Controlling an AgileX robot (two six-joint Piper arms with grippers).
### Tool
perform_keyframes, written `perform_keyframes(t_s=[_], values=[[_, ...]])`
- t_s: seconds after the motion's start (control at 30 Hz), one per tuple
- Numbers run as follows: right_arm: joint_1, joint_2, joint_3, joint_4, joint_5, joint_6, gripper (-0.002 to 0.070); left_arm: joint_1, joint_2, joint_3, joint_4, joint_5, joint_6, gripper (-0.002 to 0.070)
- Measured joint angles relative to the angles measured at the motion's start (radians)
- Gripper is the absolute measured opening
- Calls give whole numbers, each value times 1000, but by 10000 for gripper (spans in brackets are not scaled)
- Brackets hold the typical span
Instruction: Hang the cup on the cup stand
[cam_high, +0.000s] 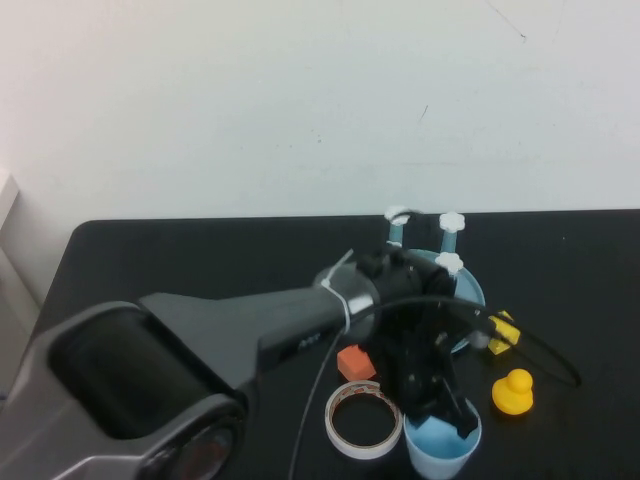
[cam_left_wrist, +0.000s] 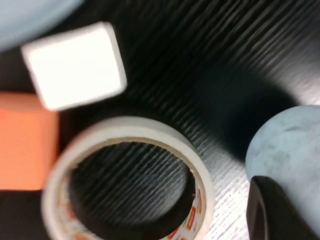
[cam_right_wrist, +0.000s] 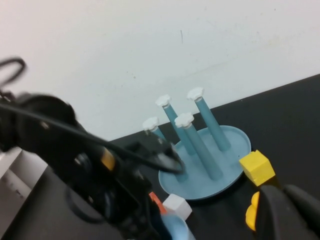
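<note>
The light-blue cup (cam_high: 440, 448) stands upright on the black table near the front edge, right of the tape ring. My left arm reaches across from the left, and my left gripper (cam_high: 453, 414) is down at the cup's rim, shut on its wall with one dark finger inside. In the left wrist view a dark finger (cam_left_wrist: 282, 212) lies against the cup (cam_left_wrist: 287, 145). The cup stand (cam_high: 472, 296), with white-capped blue posts, is behind the gripper; it also shows in the right wrist view (cam_right_wrist: 231, 165). My right gripper (cam_right_wrist: 289, 215) is shut and empty, above the table right of the stand.
A white tape ring (cam_high: 362, 418) lies left of the cup. An orange cube (cam_high: 355, 361) and a white cube (cam_right_wrist: 176, 206) sit between ring and stand. A yellow duck (cam_high: 513, 391) and a yellow cube (cam_high: 500, 331) lie right of the cup. A white wall stands behind.
</note>
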Motion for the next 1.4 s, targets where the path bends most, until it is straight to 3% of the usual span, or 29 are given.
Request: perform_keyframes(t_s=[0.33,0.57,0.67,0.83,0.93,1.1,1.2,1.3,1.4], values=[[0,0,0,41,18,-6,-1,0,-351,120,144,-46,100,6],[0,0,0,97,51,-10,-1,0,-670,422,255,-296,55,6],[0,0,0,213,87,-69,-1,0,-799,569,426,-466,-64,6],[0,0,0,604,101,-399,-1,0,-891,738,928,-720,-400,6],[0,23,0,828,128,-624,-1,0,-893,748,1194,-754,-615,6],[1,213,-34,901,238,-780,-1,0,-893,748,1639,-650,-1006,6],[3,363,-117,903,324,-815,-1,0,-893,748,1785,-615,-1147,6],[3,533,-204,905,438,-828,4,0,-893,746,1830,-620,-1187,6],[3,712,-290,905,544,-833,71,0,-893,746,1839,-633,-1202,6]])
